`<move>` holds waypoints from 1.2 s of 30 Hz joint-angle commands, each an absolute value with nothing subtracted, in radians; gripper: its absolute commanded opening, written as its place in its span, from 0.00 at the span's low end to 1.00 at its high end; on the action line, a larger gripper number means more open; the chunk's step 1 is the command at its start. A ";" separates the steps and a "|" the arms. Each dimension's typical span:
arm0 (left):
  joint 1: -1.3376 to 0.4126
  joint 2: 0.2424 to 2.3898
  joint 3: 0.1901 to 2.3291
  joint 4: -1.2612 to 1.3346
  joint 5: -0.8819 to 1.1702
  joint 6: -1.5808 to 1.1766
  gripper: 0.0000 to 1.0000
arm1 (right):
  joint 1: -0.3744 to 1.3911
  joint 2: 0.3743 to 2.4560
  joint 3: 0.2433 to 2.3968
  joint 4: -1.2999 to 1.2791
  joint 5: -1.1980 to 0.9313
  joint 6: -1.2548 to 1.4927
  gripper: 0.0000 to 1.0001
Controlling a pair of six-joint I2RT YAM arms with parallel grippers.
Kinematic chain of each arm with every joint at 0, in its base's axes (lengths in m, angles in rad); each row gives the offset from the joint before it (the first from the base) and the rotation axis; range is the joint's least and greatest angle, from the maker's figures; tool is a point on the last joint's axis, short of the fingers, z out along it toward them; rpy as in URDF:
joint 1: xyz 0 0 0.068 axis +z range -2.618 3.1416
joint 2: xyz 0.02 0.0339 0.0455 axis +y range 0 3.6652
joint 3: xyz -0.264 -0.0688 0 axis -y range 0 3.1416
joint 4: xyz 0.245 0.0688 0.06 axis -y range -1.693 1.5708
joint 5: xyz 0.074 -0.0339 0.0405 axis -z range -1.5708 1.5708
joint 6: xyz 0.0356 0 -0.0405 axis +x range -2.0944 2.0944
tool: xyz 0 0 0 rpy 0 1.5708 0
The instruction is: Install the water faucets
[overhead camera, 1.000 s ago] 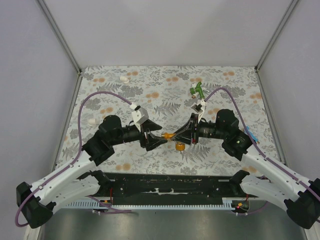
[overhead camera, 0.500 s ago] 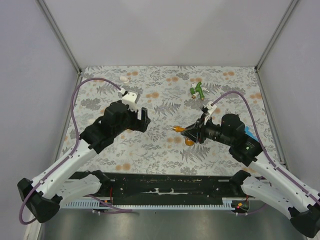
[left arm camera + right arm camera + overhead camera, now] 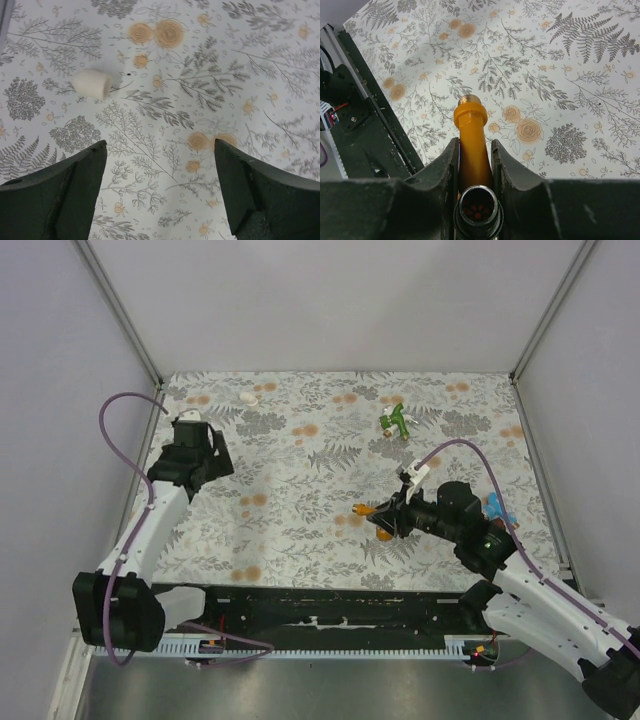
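Right wrist: faucet (image 3: 470, 131) within end effector (image 3: 474, 146)

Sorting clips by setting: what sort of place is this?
Likely a lab robot cell: plain walls on a metal frame, a floral-covered table, and the right gripper holding an orange faucet.

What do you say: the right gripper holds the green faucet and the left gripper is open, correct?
Not quite. The right gripper holds the orange faucet, as the right wrist view shows; the green faucet lies free on the table. The left gripper is indeed open.
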State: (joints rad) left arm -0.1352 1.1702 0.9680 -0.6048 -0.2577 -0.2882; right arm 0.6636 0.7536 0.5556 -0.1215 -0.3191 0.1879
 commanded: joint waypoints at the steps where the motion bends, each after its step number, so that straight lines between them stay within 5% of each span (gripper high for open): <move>1: -0.043 1.210 0.954 -0.479 -0.388 -0.428 0.93 | 0.664 0.738 0.525 -0.037 -0.307 0.124 0.00; 13: 0.179 1.452 0.980 -0.364 -0.364 -0.756 0.89 | 0.664 0.698 0.474 -0.015 -0.307 0.120 0.00; 36: 0.215 1.738 1.072 -0.426 -0.397 -0.850 0.77 | 0.666 0.709 0.477 -0.025 -0.291 0.104 0.00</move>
